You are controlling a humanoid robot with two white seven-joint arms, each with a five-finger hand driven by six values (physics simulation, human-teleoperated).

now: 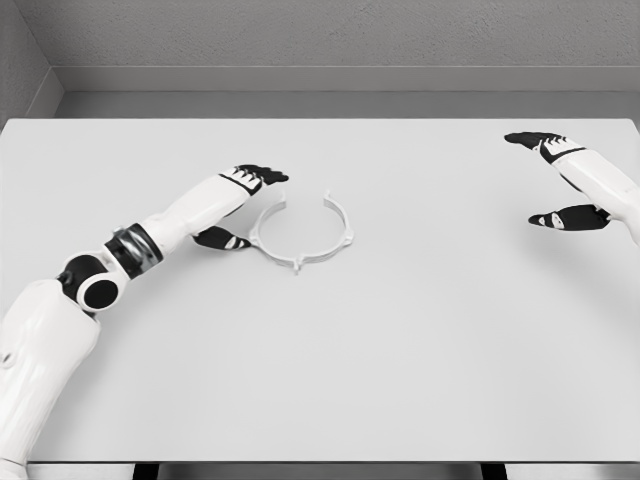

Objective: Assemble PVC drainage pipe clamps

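Note:
A white C-shaped pipe clamp (pixel 300 250) lies flat on the white table (pixel 400 350), its gap facing the far side, with small tabs on its rim. My left hand (pixel 240 205) sits just left of the clamp, its black fingers (pixel 262 176) spread above and thumb (pixel 222 240) below, close to the clamp's left edge but holding nothing. My right hand (pixel 555 180) hovers far to the right, its fingers (pixel 532 140) stretched out and thumb (pixel 565 218) apart, holding nothing.
The table's far edge lies short of a grey wall (pixel 330 40). The near edge (pixel 320 462) runs along the bottom of the view. My left arm (pixel 90 290) crosses the lower left of the table.

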